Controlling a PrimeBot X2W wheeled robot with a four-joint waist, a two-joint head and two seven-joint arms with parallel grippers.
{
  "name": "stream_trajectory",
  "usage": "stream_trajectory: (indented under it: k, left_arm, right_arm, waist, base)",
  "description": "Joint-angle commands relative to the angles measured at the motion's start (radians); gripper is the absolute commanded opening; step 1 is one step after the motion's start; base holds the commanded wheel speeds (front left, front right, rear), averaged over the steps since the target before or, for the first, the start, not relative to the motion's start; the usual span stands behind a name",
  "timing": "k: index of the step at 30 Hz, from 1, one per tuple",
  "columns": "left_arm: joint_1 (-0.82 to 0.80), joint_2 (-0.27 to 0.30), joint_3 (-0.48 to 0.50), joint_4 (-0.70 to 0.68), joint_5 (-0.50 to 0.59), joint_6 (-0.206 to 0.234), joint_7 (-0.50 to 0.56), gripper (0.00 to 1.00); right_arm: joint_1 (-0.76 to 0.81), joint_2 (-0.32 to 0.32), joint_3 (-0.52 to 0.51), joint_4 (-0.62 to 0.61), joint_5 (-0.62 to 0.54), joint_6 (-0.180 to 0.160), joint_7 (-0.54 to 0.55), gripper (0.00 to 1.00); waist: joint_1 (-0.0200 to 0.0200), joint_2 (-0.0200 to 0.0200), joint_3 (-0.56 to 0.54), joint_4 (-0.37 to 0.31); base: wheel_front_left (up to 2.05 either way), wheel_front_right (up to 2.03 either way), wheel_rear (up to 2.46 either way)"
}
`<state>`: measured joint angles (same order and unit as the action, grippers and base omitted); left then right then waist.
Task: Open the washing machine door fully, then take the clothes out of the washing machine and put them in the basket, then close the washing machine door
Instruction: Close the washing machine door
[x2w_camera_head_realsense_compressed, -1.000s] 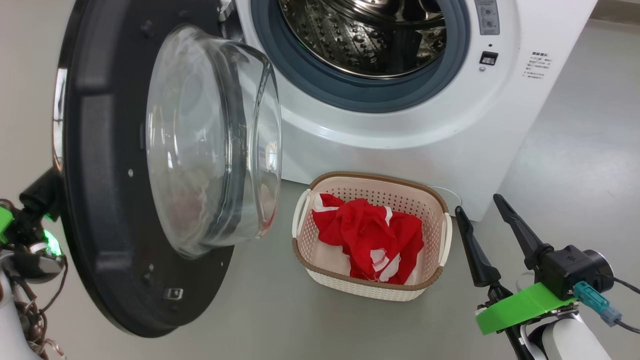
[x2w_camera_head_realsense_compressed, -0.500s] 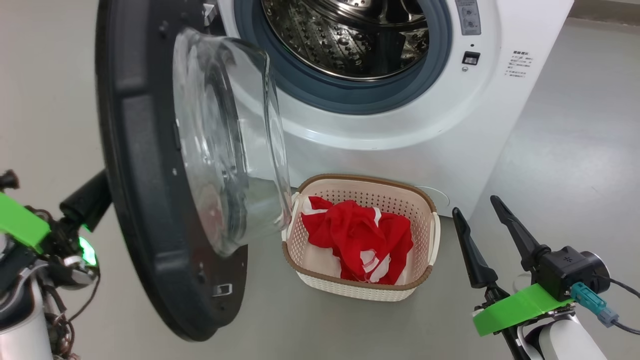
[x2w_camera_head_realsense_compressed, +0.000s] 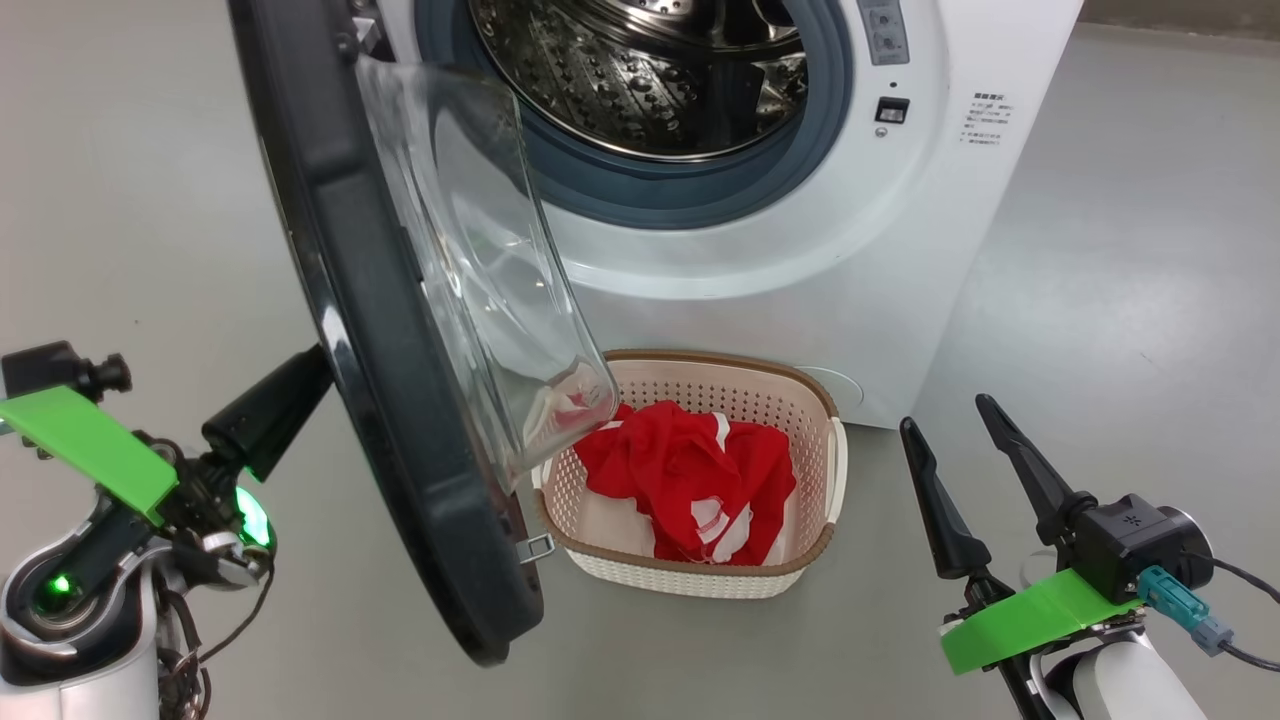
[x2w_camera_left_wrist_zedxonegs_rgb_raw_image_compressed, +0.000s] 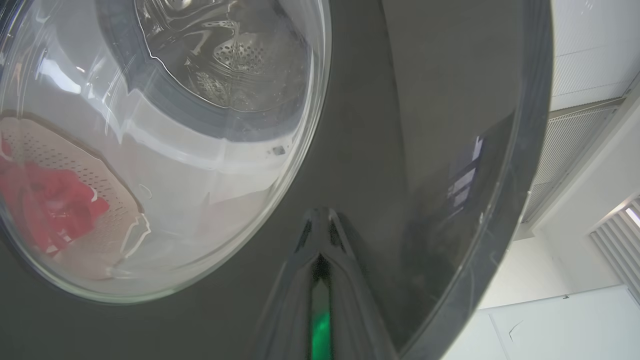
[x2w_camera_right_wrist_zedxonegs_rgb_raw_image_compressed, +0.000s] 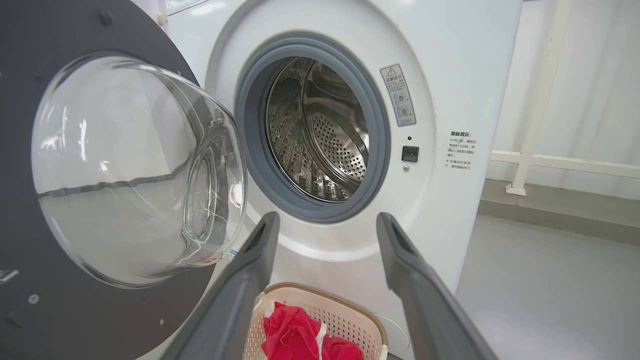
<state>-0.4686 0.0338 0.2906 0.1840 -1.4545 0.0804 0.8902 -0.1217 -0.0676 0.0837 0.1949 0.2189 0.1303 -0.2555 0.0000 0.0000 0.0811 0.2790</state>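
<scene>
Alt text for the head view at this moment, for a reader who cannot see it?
The black-rimmed door of a white washing machine stands half open at left, baring a steel drum. On the floor in front, a cream basket holds red clothes. The left gripper, jaws shut, meets the door's outer face; the right gripper hovers lower right, jaws open.
</scene>
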Motion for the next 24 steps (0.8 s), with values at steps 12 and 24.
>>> stream_trajectory:
  k: [12,24]
  left_arm:
    - [0.017,0.017,-0.002,-0.060,-0.029,-0.009,-0.038,0.00]
    - [0.042,0.046,0.035,-0.138,0.139,-0.128,-0.240,1.00]
  right_arm:
    - [-0.008,0.001,0.020,-0.027,0.004,0.000,-0.006,1.00]
    - [-0.007,0.001,0.013,-0.024,-0.010,0.000,-0.006,1.00]
  waist:
    - [0.0000,0.0000,0.016,-0.022]
    - [0.0000,0.0000,0.030,-0.011]
  base:
    - [0.00,0.00,0.00]
    - [0.00,0.00,0.00]
